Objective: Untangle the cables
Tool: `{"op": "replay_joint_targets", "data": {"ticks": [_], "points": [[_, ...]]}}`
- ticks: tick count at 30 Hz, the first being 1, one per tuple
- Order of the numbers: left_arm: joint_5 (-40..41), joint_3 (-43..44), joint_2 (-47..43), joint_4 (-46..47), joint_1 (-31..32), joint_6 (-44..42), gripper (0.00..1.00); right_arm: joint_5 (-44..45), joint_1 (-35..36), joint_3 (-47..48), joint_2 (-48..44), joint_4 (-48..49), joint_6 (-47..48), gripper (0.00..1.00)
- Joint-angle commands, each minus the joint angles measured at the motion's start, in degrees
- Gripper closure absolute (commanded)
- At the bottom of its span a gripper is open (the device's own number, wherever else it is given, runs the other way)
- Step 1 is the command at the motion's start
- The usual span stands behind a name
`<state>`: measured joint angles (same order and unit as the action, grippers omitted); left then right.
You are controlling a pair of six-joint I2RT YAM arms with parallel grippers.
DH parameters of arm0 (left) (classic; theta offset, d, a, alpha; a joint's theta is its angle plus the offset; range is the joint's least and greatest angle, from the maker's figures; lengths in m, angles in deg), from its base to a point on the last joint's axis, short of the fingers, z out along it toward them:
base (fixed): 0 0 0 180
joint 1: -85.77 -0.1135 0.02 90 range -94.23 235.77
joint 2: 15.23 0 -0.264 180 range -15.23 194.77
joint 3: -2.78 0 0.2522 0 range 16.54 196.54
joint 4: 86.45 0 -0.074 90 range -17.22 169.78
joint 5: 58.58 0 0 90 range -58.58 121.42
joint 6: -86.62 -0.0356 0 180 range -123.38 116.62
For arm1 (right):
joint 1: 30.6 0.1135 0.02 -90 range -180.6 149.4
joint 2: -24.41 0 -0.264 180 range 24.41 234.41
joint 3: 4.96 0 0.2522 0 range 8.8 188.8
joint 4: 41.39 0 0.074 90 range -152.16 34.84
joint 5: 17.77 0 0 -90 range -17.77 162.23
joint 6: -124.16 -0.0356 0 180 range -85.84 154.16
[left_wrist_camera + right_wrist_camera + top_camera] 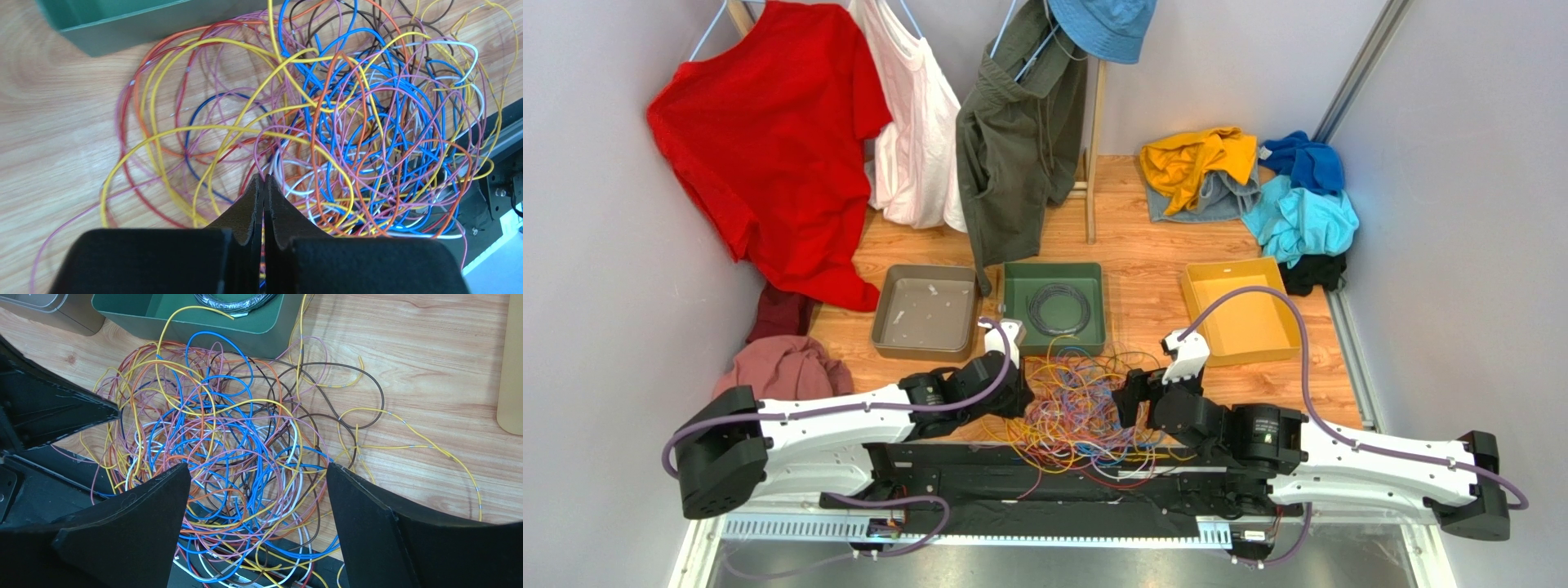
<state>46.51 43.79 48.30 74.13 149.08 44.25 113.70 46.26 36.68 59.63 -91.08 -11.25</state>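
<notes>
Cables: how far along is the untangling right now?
Done: one dark coil lies in the green tray. In hand: left end effector shut at the tangle's edge, a pinched strand not discernible; right end effector open above. Left: nearly all cables sit in one tangle.

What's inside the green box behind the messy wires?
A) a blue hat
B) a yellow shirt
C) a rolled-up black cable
C: a coiled black cable lies inside the square green plastic tray, just behind the tangle of thin colourful cables.
</notes>
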Motion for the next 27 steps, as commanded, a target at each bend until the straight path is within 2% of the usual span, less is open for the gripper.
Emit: {"op": "replay_joint_targets", "data": {"ticks": [1,4,5,7,8,12,15,19,24,27], "points": [[2.74,4.82,-6.91,-8.56,0.24,-2.28,1.0,0.71,0.22,1.48,-1.47,0.33,-0.65,0.14],[5.37,12.72,-17.1,-19.11,0.24,-7.19,1.0,1.5,0.22,0.95,-2.44,-0.29,-0.73,0.14],[6.26,17.97,-20.95,-21.48,0.24,-8.34,1.0,2.2,0.22,0.78,-2.61,-0.29,-1.0,0.15],[8.97,23.88,-23.18,-28.52,0.24,-11.59,1.0,2.56,0.22,0.51,-2.97,0.06,-1.17,0.15],[9.69,30.17,-23.71,-30.63,0.15,-12.56,1.0,2.21,0.22,0.34,-2.88,0.32,-1.09,0.15],[12.24,44.45,-20.03,-40.2,0.15,-18.61,1.0,2.03,0.31,0.51,-2.35,1.03,-1.52,0.15],[14.43,54.91,-15.73,-43.38,0.24,-22.39,1.0,2.12,0.31,0.51,-2.7,2.34,-1.26,0.14],[14.97,68.6,-10.11,-44.18,0.15,-26.54,1.0,2.38,0.31,0.51,-2.96,3.84,-1.79,0.14],[15.14,80.32,-4.65,-45.85,0.15,-30.14,1.0,3.18,0.31,-0.89,-4.98,6.9,-1.09,0.13],[13.39,87.0,-0.61,-47.43,0.24,-30.94,1.0,-3.49,0.31,-1.16,-7.09,12.34,6.37,0.15]]}}
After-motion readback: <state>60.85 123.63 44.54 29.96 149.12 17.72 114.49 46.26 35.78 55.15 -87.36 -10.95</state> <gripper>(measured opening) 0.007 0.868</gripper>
